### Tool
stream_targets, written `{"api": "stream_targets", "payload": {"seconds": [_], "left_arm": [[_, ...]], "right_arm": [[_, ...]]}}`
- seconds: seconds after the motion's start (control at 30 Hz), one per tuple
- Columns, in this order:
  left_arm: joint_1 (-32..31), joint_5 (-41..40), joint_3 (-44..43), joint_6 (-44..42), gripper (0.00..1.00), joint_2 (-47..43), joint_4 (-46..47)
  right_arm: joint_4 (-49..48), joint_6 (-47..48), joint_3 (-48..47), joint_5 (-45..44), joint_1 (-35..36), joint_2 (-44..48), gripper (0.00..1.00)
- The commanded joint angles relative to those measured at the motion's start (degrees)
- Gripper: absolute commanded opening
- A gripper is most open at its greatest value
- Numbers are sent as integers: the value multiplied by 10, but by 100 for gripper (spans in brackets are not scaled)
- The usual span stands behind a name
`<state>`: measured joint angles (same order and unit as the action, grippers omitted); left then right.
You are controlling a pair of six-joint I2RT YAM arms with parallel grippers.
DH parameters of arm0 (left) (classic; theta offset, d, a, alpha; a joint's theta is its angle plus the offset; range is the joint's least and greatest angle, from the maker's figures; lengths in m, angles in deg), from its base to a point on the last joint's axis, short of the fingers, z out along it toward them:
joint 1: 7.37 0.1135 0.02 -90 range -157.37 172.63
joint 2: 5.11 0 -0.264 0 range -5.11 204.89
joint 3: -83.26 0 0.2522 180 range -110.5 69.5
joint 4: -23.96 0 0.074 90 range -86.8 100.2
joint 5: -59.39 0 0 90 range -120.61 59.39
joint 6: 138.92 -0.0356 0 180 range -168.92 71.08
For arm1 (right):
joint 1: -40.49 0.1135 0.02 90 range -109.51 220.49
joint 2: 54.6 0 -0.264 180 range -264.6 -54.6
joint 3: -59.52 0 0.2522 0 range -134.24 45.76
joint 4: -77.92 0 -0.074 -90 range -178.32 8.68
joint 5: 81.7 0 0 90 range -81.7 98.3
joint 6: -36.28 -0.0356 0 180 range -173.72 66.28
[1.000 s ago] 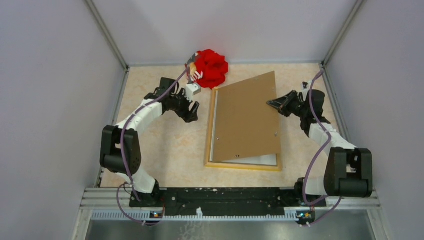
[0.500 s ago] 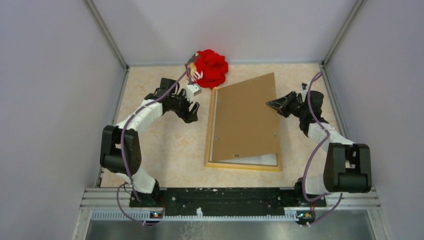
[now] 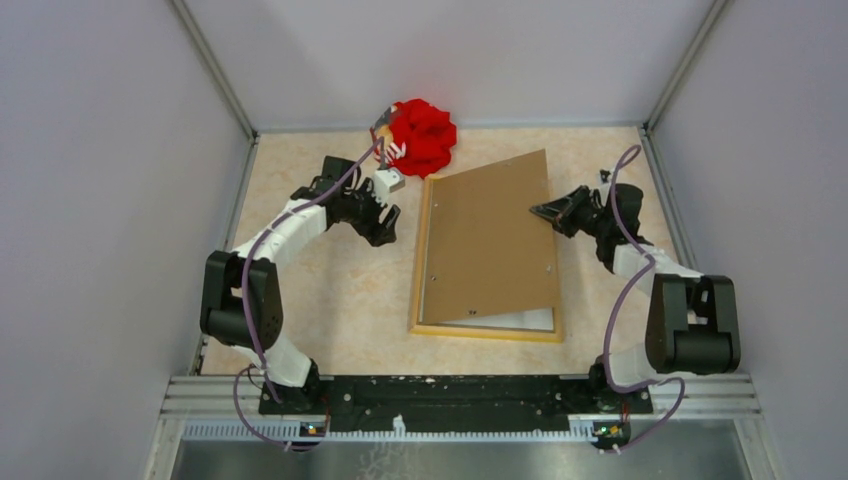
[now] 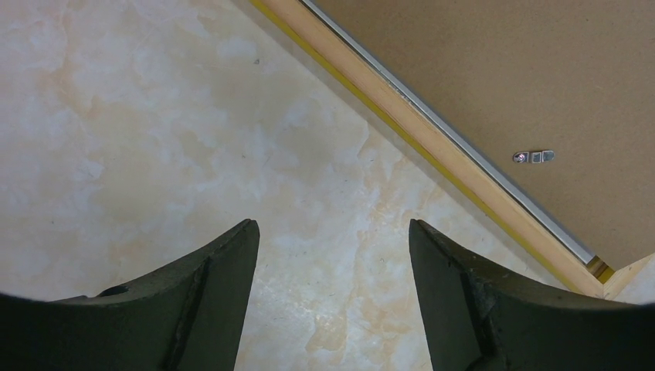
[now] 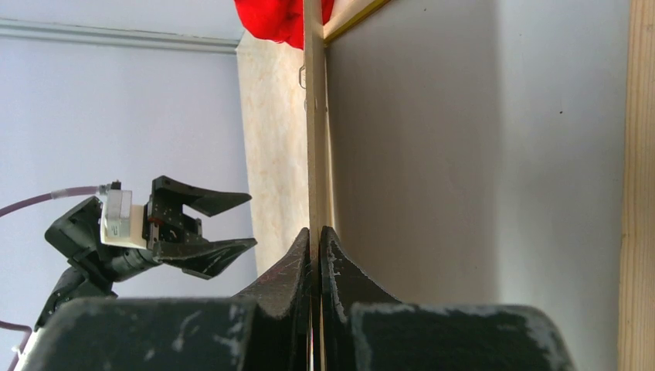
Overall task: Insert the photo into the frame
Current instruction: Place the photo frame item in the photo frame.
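The frame (image 3: 420, 262) lies face down on the table, its wood-coloured reverse up; its rail (image 4: 432, 147) also shows in the left wrist view. A brown backing board (image 3: 490, 240) rests tilted over it, its right side lifted. My right gripper (image 3: 541, 211) is shut on that board's right edge (image 5: 313, 116), with the thin board pinched between the fingertips. My left gripper (image 3: 385, 222) hangs open and empty over bare table just left of the frame. The photo is hidden. A pale surface (image 3: 515, 320) shows inside the frame under the board.
A red crumpled object (image 3: 422, 135) sits at the back wall by the frame's far left corner. Grey walls close in the left, right and back. A small metal clip (image 4: 533, 157) is fixed on the board near the frame rail.
The right gripper has shifted slightly left with the board, and the board's raised far corner sits a little lower. The left arm has hardly moved.
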<state>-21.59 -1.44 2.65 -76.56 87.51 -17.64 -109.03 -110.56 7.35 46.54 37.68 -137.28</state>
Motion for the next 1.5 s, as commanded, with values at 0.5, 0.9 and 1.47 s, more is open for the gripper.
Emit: {"api": "stream_targets", "payload": {"seconds": [0.5,0.9,1.47], "left_arm": [[-4,-2,14,-23,77,-29,13],[-4,1,20,-21,77,-30,16],[-5,5,27,-22,77,-33,17]], "right_arm": [[-62,-13,20,24,-4,-26,0],[-39,8,32,11,-1,-29,0],[305,227,-103,-168,38,-9,59]]}}
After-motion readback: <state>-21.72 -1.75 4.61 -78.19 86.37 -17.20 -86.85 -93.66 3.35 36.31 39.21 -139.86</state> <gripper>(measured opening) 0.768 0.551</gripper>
